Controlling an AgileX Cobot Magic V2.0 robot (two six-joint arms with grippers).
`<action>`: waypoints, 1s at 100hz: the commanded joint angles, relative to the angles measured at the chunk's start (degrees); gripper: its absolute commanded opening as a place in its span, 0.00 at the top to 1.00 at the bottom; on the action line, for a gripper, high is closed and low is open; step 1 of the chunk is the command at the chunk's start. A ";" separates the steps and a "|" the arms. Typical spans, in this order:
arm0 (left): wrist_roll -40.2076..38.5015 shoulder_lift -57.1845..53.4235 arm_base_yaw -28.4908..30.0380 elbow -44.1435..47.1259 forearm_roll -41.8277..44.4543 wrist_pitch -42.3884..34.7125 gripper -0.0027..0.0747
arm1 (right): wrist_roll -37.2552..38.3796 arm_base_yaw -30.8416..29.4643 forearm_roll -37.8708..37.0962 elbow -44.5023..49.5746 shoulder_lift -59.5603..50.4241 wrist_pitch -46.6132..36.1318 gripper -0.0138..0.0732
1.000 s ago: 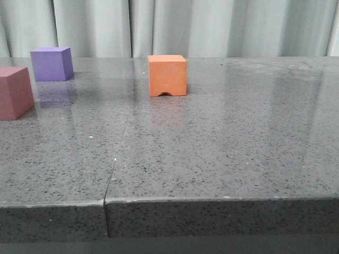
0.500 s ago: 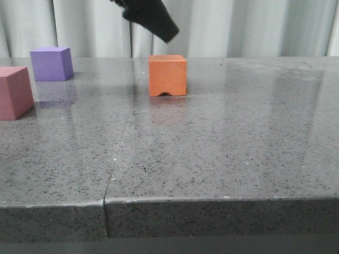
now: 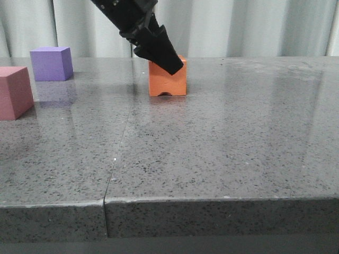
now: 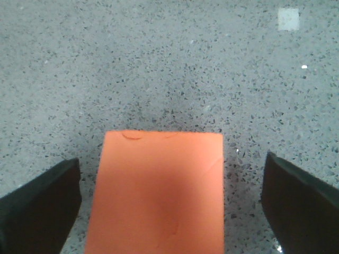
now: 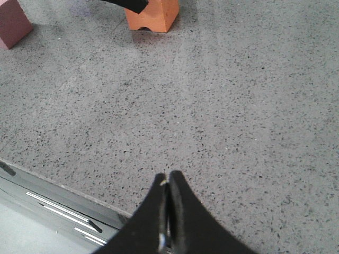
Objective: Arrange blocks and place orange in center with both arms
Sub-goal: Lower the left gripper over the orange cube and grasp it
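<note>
Left gripper (image 4: pixel 169 203) spread wide, straddling orange cube (image 3: pixel 167 75) at table's (image 3: pixel 222 153) 12 o'clock; not yet clamped. Right gripper (image 5: pixel 168 211) pinched empty. Next, prob.: lower, close on cube.

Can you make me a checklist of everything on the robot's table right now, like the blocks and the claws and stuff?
Surface: grey speckled stone table, with a seam running front to back.
Job's things: orange cube upright near the middle, arched notch at its bottom edge; purple cube far back on the left; pink cube at the left edge, partly cut off.
Clutter: nothing seen.
Grippers: left gripper open, one finger on each side of the orange cube, not touching it; right gripper shut and empty, high above the table.
Cables: nothing seen.
Surroundings: pale curtain behind the table.
</note>
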 commanded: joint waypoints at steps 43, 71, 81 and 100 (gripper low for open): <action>-2.32 -2.72 -0.47 -1.93 3.21 3.21 0.20 | -0.76 -0.07 -0.32 -1.55 0.15 -4.23 0.92; -2.89 -2.49 -0.47 -1.93 3.19 3.10 0.52 | -0.76 -0.07 -0.32 -1.55 0.15 -4.23 0.92; -2.89 -2.49 -0.47 -1.93 3.19 3.10 0.61 | -0.76 -0.07 -0.32 -1.55 0.15 -4.23 0.92; -5.11 -2.83 -0.47 -2.35 3.19 3.10 0.61 | -0.76 -0.07 -0.32 -1.55 0.15 -4.23 0.92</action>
